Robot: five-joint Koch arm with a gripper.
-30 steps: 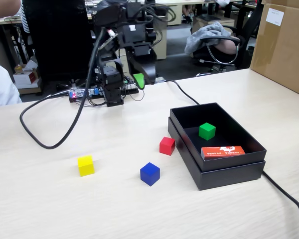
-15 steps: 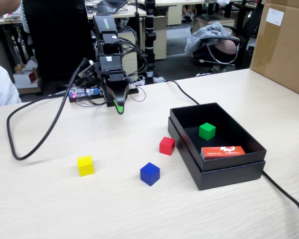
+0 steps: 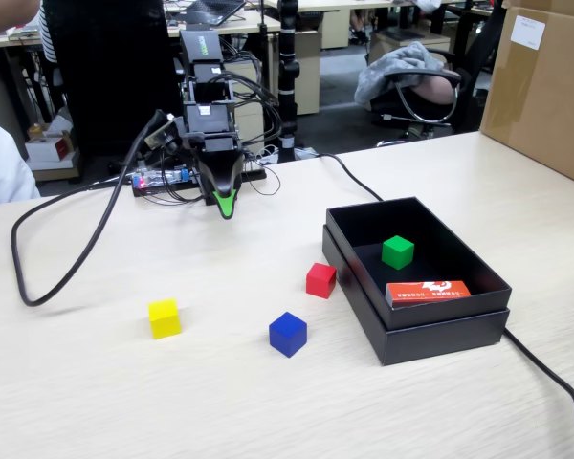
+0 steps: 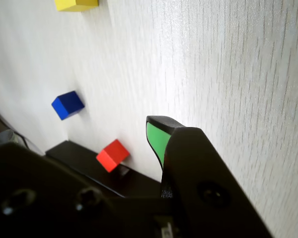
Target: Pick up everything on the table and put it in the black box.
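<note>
— Where's the arm?
— Standing at the far side of the desk, folded forward, its hand pointing steeply down just above the top
— Open or closed?
— Can't say; only one green-lined fingertip shows, and nothing is held

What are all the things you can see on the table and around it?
green cube: one, green, inside the black box
orange-red packet: one, white print, inside the box
black box: one, on the table
red cube: one, beside the box
blue cube: one, on the table
yellow cube: one, on the table
brown carton: one, far right
black cable: one, looping left
table: pale wood grain
gripper: green-tipped, empty, above the table
</note>
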